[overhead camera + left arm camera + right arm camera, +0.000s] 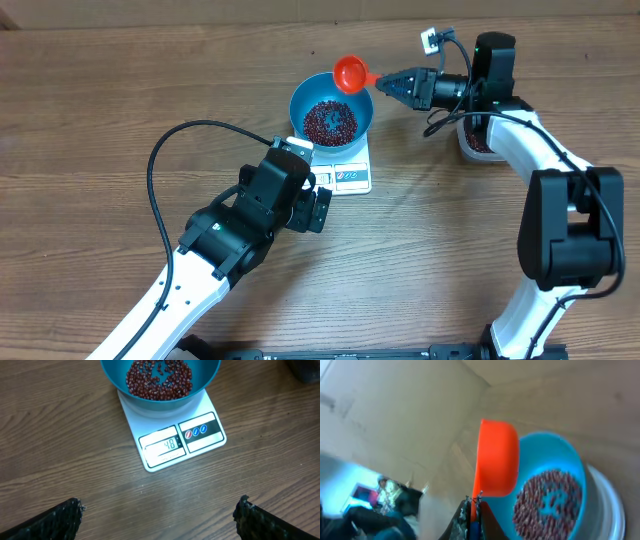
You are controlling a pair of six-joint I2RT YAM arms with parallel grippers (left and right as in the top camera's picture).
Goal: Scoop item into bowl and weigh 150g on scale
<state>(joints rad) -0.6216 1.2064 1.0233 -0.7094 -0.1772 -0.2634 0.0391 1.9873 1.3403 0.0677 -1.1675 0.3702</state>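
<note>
The blue bowl (331, 112) stands on the white scale (352, 178) and holds a layer of dark red-brown beans (329, 121). From the left wrist view I see the bowl (160, 382), the beans (159, 380) and the scale's display (162, 446). My right gripper (385, 84) is shut on the handle of an orange scoop (351, 73), which hangs tilted over the bowl's far rim. In the right wrist view the scoop (496, 460) is on its side beside the beans (547, 502). My left gripper (159, 510) is open over bare table, just in front of the scale.
A clear tub (478, 142) with more beans sits at the right, partly hidden under my right arm. A black cable (165, 150) loops over the table left of the left arm. The wooden table (100, 100) extends on all sides.
</note>
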